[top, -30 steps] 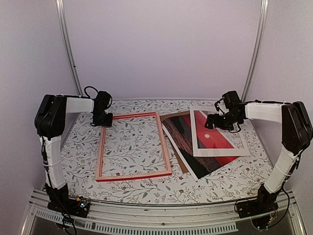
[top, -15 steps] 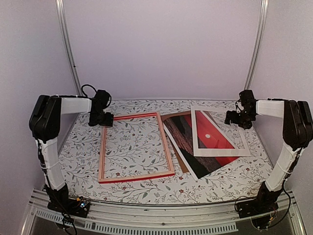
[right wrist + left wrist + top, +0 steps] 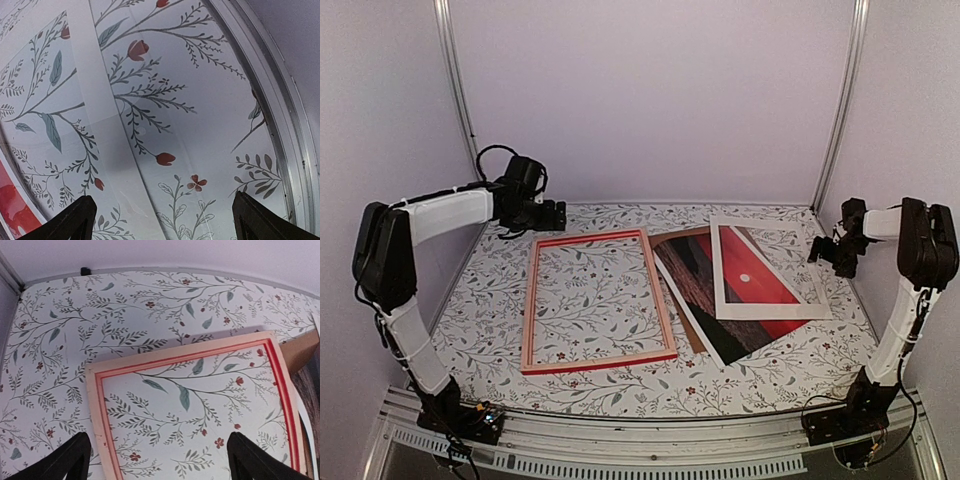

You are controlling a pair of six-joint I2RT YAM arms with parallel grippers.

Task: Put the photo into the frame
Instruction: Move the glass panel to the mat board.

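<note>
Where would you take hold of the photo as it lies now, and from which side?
Take its near short edge, close to the near corner. That end of the photo sticks out bare, while the white mat lies over the far, red part. The print lies flat, so probably come in low from the near side with the open right gripper, sliding one finger under the edge.

no readable text, labels or numbers anywhere, fine print possibly lost to blur

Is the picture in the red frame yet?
Out. The frame shows only flowery table inside; the photo lies beside it under a white mat.
</note>
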